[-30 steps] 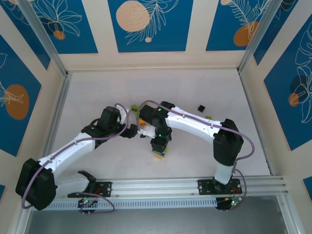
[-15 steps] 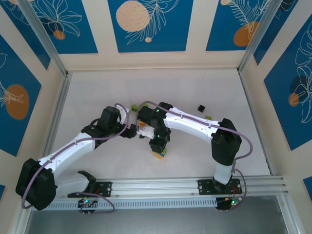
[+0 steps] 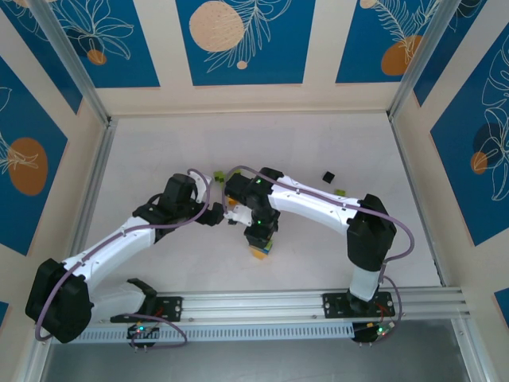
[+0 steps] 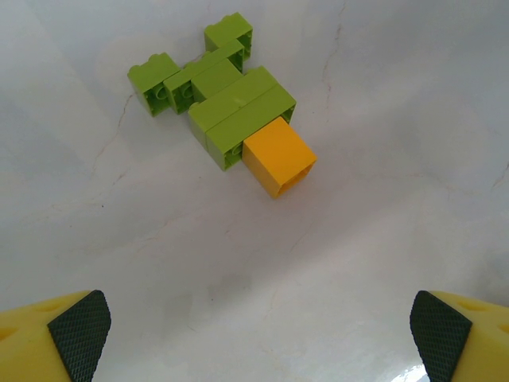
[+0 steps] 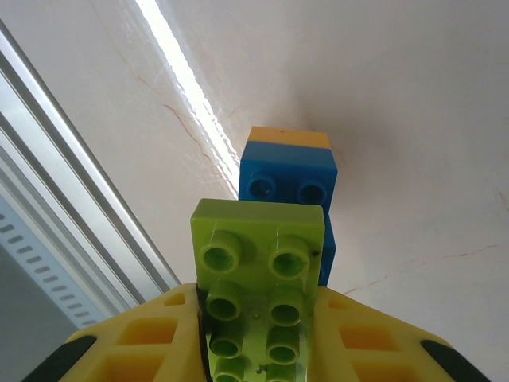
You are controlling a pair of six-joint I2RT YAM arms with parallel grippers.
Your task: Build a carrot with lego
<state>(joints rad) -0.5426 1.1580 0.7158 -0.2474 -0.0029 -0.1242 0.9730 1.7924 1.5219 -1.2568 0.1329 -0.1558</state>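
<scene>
Right tool (image 5: 258, 318) clamped on green brick (image 5: 256, 255), held just beside blue brick (image 5: 288, 171). Left tool (image 4: 254, 326) spread wide over tabletop (image 4: 382, 119).

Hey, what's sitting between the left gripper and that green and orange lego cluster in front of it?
Nothing. The left wrist view shows bare white table between the open left gripper and the green and orange lego cluster.

White arms (image 3: 306, 203), black joints (image 3: 370, 239), yellow grippers (image 4: 254, 346) (image 5: 254, 350).

Robot lab cell: white table (image 3: 334, 135), aluminium mounting rail (image 3: 262, 304), enclosing walls with blue leaf-print panels (image 3: 270, 56).
</scene>
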